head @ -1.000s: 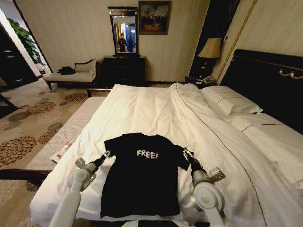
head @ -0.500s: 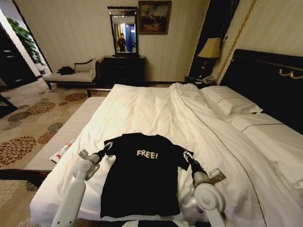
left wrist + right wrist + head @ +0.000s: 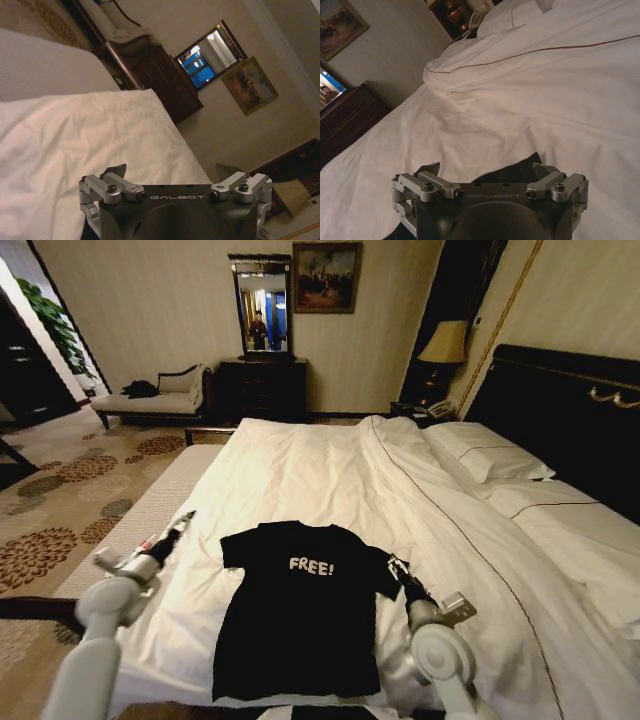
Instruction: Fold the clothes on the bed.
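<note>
The black T-shirt (image 3: 300, 605) lies flat and face-up on the white bed (image 3: 330, 480), at the near edge, its white "FREE!" lettering readable and both short sleeves spread. The right claw (image 3: 393, 565) sits released at the sleeve at the shirt's three o'clock. The left claw (image 3: 183, 521), also released, hangs off toward ten o'clock, well apart.

Bare duvet (image 3: 300, 475) beyond the T-shirt (image 3: 300, 610), pillows (image 3: 490, 455) (right side) crowding the headboard (image 3: 570, 410)
</note>
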You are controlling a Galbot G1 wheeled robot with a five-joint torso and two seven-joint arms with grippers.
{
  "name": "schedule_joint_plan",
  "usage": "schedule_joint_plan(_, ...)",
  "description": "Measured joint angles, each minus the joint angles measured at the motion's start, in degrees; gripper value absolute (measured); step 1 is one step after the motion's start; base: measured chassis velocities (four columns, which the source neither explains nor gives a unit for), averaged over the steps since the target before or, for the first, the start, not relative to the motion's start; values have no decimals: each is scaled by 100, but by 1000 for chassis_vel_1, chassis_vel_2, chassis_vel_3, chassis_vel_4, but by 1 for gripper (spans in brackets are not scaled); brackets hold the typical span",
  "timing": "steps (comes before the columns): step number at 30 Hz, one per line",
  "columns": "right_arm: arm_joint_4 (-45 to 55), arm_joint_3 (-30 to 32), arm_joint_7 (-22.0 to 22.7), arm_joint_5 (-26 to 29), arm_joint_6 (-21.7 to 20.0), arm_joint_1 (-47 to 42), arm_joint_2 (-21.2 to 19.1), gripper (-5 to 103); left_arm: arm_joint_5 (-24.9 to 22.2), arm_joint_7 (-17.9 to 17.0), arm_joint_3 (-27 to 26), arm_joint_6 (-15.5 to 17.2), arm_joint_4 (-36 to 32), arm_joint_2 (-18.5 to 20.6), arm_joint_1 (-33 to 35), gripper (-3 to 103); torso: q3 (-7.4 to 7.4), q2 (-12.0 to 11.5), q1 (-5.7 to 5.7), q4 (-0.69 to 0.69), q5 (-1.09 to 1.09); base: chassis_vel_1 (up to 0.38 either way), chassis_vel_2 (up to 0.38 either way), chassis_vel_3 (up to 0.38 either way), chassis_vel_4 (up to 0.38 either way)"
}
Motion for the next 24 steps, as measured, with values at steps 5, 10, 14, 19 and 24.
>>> schedule_joint_plan(5, -517, 94, -365, 263, -3, 219, -254, 100, 1800, 140, 69, 375, -481, -111, 887, 100, 0, 0, -1, 1, 0, 0, 0, 0, 0)
schedule_joint_plan(10, -1136, 13, -915, 535, 120, 464, -465, 100, 2512, 214, 105, 343, -767, -338, 1213, 100, 0, 0, -1, 2, -1, 0, 0, 0, 0)
schedule_joint_plan(14, -1400, 51, -1352, 813, 235, 502, -524, 100, 2502, 157, 121, 354, -933, -368, 1207, 100, 0, 0, -1, -1, 1, 0, 0, 0, 0)
schedule_joint_plan(19, -1820, 140, -1730, 825, 422, 627, -481, 100, 2421, 106, 136, 393, -1063, -428, 1239, 100, 0, 0, -1, -1, 0, 0, 0, 0, 0)
schedule_joint_plan(24, -2352, 185, -2256, 789, 588, 747, -556, 100, 1885, -13, 56, 460, -1333, -565, 1292, 100, 1, 0, -1, -1, 1, 0, 0, 0, 0)
